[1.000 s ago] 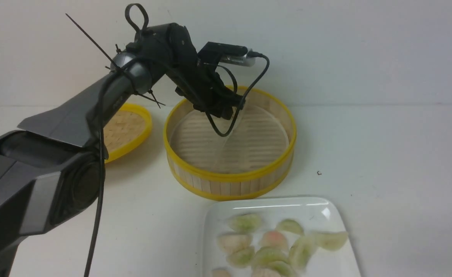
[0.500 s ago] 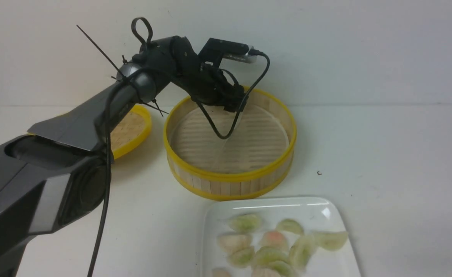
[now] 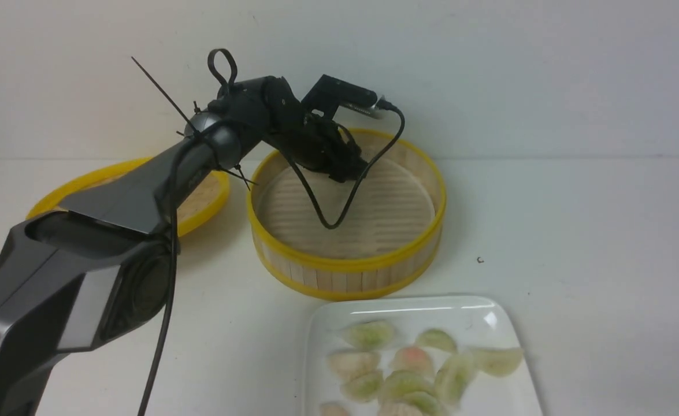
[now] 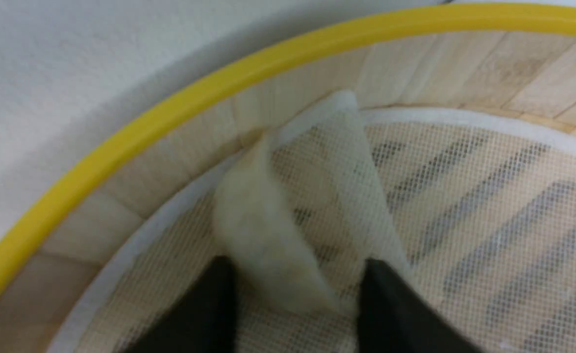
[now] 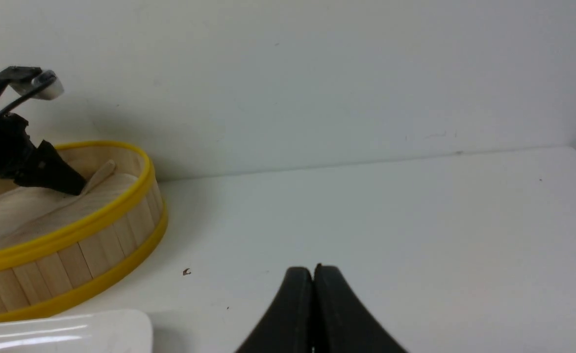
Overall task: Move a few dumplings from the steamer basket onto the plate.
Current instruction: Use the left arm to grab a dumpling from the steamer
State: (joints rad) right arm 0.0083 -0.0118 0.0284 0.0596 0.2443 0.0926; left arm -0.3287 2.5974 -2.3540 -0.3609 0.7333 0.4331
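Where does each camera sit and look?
Front: between the arms, facing forward at basket, plate, dumplings; left arm shows.
Left wrist: on the left arm, looking into the basket at one dumpling; open left tool shows.
Right wrist: on the right arm, facing the basket's side; shut right tool shows.
Shared: all see the basket.

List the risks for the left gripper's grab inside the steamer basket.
1. A raised fold of the mesh liner stands right beside the pale dumpling inside the open left gripper; closing may pinch the liner too and drag it up.
2. The dumpling lies close to the steamer basket wall, so a finger could catch there.
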